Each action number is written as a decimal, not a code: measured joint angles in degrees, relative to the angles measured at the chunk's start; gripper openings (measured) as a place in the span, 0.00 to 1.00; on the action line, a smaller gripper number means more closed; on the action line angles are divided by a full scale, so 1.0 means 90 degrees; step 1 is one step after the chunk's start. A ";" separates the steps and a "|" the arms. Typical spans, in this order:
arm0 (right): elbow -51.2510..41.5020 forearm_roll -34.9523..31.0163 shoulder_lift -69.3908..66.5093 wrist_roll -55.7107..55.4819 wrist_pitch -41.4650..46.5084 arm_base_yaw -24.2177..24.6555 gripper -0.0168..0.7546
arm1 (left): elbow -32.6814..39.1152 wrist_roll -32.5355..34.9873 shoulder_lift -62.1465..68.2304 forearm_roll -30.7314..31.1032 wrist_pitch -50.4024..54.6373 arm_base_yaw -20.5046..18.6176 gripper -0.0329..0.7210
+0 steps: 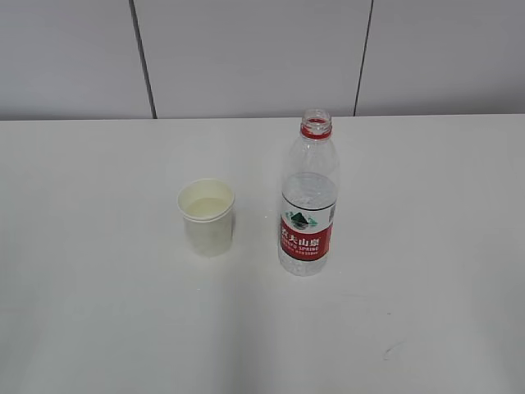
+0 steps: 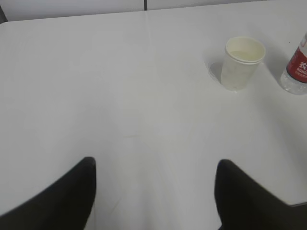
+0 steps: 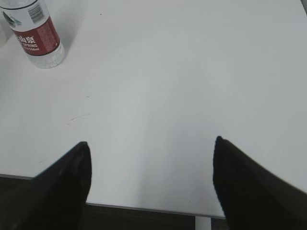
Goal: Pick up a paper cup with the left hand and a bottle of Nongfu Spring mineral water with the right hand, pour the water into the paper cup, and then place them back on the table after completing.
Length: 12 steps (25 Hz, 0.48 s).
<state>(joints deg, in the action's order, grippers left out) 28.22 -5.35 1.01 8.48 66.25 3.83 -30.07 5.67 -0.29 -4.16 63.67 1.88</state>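
Note:
A white paper cup stands upright on the white table; a pale liquid shows inside it. To its right stands an uncapped clear bottle with a red label, partly full. Neither arm shows in the exterior view. In the left wrist view the cup and the bottle's base sit far ahead to the right; my left gripper is open and empty over bare table. In the right wrist view the bottle is far ahead at the left; my right gripper is open and empty near the table's front edge.
A grey panelled wall rises behind the table's far edge. The table's front edge runs just under the right gripper, with dark floor below it.

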 joint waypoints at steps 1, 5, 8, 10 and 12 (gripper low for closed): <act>0.0000 0.0000 0.0000 0.0000 0.0000 0.0000 0.78 | 0.0000 0.0000 0.0000 0.0000 0.0000 0.0000 0.68; 0.0000 0.0000 0.0000 0.0000 0.0000 0.0000 0.78 | 0.0000 0.0001 0.0000 0.0000 0.0000 0.0000 0.68; 0.0000 0.0000 0.0000 0.0000 0.0000 0.0000 0.78 | 0.0000 0.0001 0.0000 0.0000 0.0000 0.0000 0.68; 0.0000 0.0000 0.0000 0.0000 0.0000 0.0000 0.78 | 0.0000 0.0001 0.0000 0.0000 0.0000 0.0000 0.68; 0.0000 0.0000 0.0000 0.0000 0.0000 0.0000 0.78 | 0.0000 0.0001 0.0000 0.0000 0.0000 0.0000 0.67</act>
<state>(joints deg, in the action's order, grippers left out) 28.22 -5.35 1.01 8.48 66.25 3.83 -30.07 5.68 -0.29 -4.16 63.67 1.88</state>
